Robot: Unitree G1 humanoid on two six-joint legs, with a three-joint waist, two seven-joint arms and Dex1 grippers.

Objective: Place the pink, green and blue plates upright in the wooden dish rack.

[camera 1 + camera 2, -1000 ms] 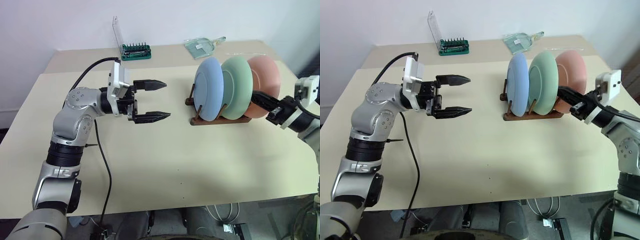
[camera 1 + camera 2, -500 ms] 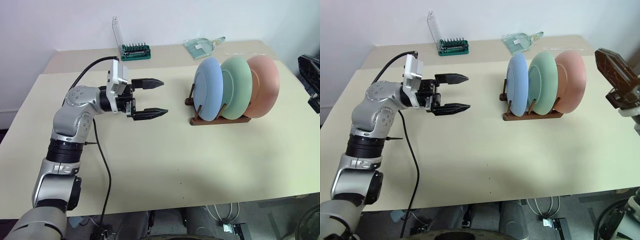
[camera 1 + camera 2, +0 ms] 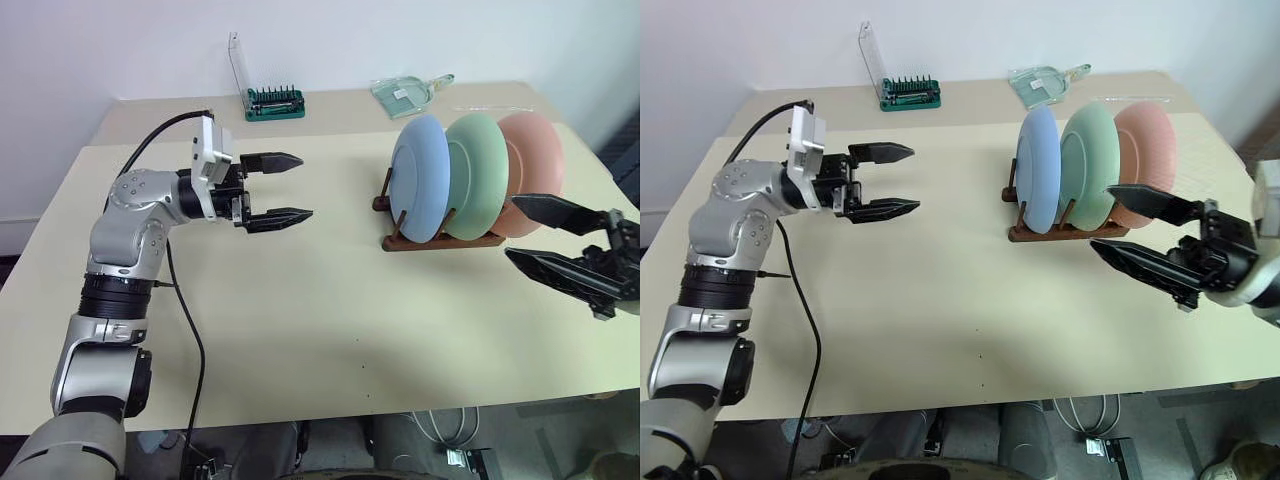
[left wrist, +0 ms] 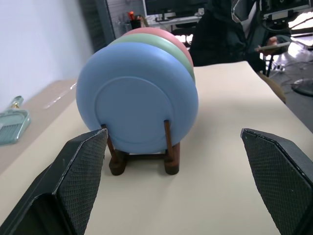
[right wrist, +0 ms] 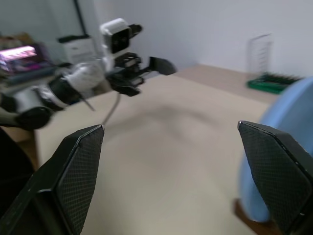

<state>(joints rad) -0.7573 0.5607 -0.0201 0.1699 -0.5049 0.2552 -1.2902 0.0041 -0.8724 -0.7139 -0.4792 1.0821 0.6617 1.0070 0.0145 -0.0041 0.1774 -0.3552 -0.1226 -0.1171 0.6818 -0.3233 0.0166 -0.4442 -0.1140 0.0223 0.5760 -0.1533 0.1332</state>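
Wooden dish rack [image 3: 440, 240]: dark reddish-brown, on the beige surface [image 3: 330, 320], toward its right side; long axis runs left to right across the head views; thin pegs upright.

Blue plate [image 3: 420, 178]: stands on edge at the rack's left end, between pegs; its underside faces the left tool.

Green plate [image 3: 478, 170]: on edge in the middle, just behind the blue one, overlapping it.

Pink plate [image 3: 530, 165]: on edge at the rack's right end, behind the green one; all three are parallel, leaning slightly.

Left tool [image 3: 288, 187]: held level above the surface, well left of the rack, pointing right at the plates; fingers spread, holding nothing.

Right tool [image 3: 1130, 228]: in front of and to the right of the rack, near the pink plate, pointing left; fingers spread wide, holding nothing.

Green bit holder [image 3: 273, 102]: at the far edge, clear lid raised; no writing legible.

Clear dustpan [image 3: 405, 92]: far edge, right of the holder.
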